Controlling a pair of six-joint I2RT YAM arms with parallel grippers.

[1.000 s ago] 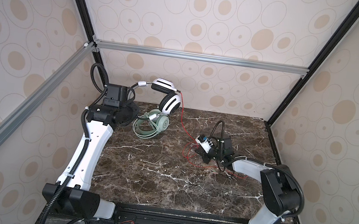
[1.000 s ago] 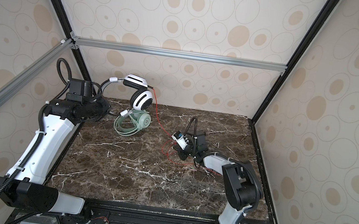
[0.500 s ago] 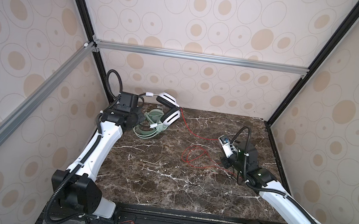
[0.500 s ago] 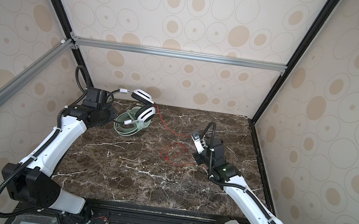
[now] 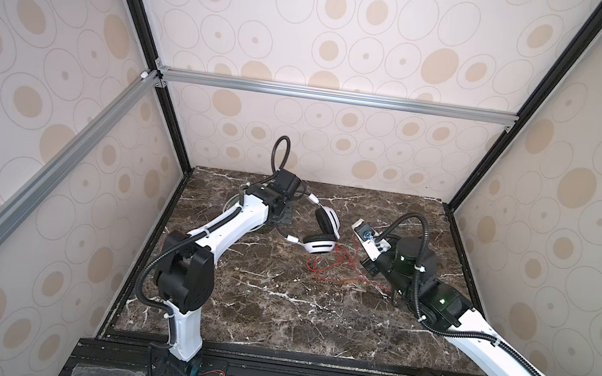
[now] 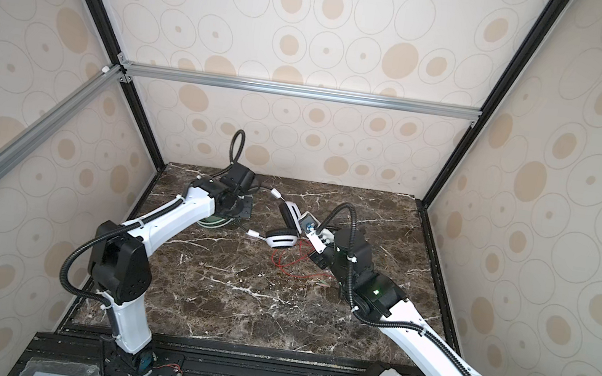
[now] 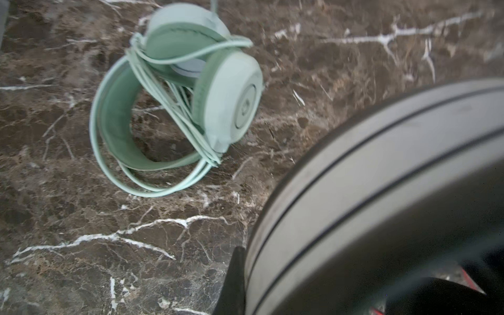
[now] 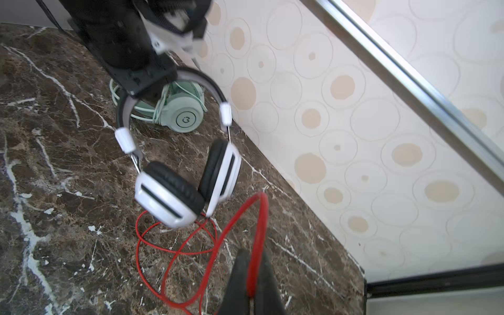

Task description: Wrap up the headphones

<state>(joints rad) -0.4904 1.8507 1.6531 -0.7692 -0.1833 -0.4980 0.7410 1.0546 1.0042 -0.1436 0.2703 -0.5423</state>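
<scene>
Dark veined marble table (image 5: 273,313) is lying under both arms. On it, the right gripper (image 8: 252,275) is pinching the red cable (image 8: 260,218), jaws pressed together on it. The cable is looping loosely over the marble to the white-and-black headset (image 8: 166,196). The left gripper (image 8: 155,84) is clamping that headset's headband (image 8: 210,87), with the ear cups (image 8: 223,169) hanging downward near mid-table. Behind, at the table's back-left, the mint-green headset (image 7: 231,101) is lying with its pale cable (image 7: 152,188) wound around it.

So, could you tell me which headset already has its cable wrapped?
The mint-green headset; the red cable of the white-and-black headset hangs loose, unwound.
</scene>
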